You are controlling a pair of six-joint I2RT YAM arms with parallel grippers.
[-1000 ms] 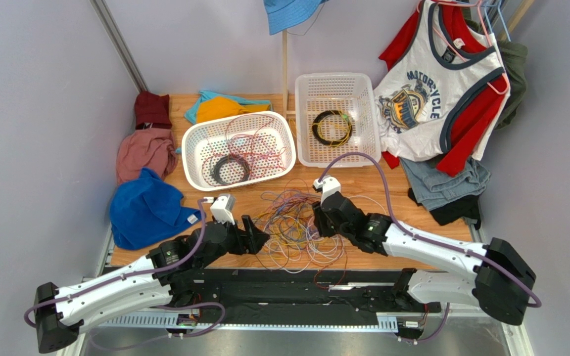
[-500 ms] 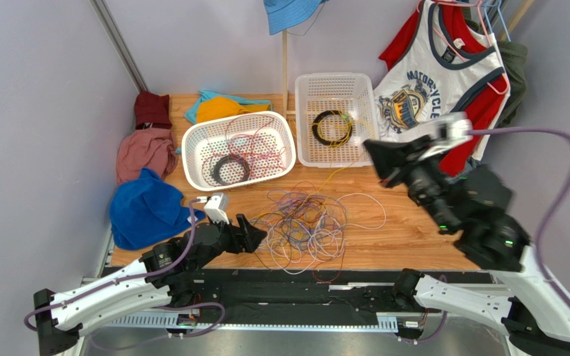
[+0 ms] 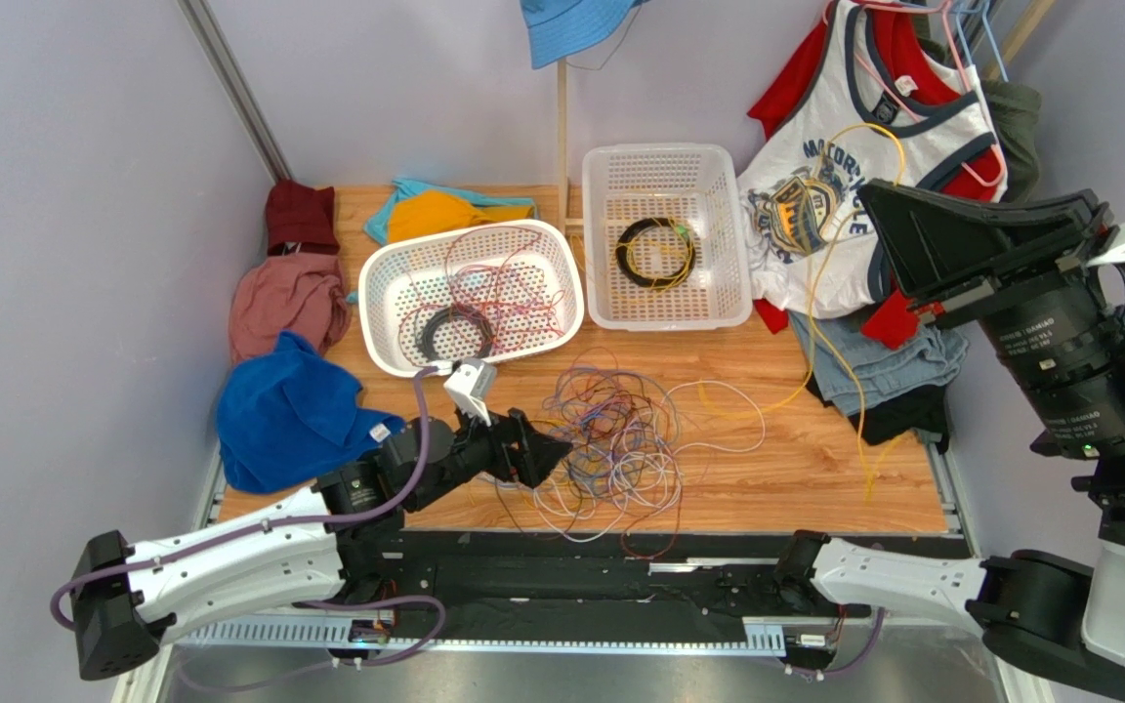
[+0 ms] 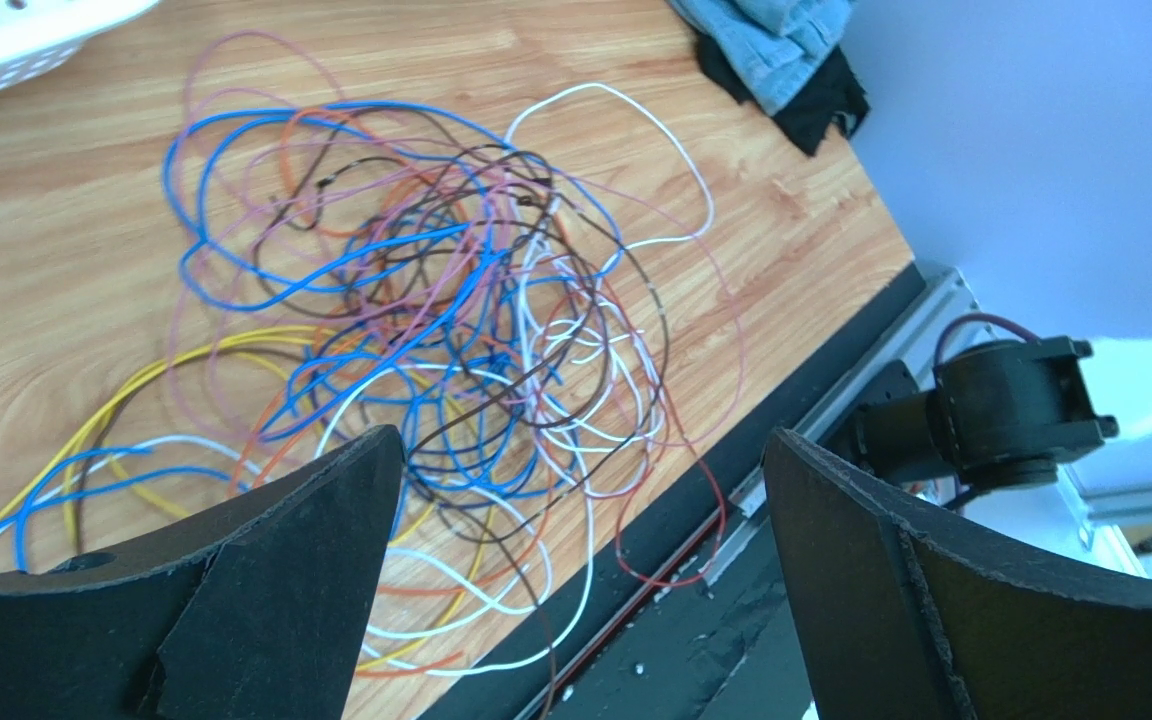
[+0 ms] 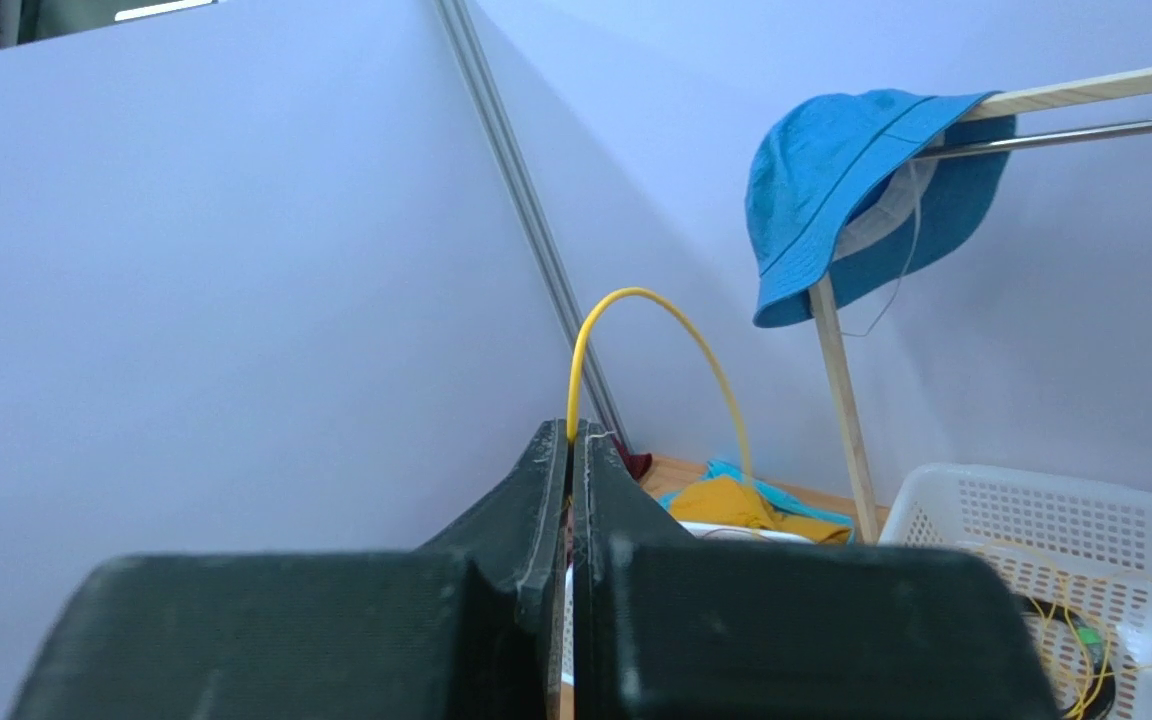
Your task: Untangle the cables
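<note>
Top view: the cables [image 3: 613, 447] lie tangled at the near middle of the table [image 3: 774, 491]. The left gripper [image 3: 566, 457] gapes at their left edge, and the right gripper [image 3: 865, 202] hangs high at the right.
Left wrist: spread jaws frame the tangle.
Right wrist: jaws pinch a yellow cable [image 5: 642, 323].

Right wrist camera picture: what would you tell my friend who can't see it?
The right gripper is shut on a yellow cable that arches up and over. Behind it, a blue hat hangs on a wooden pole by a lilac wall, with a white basket at lower right.
</note>
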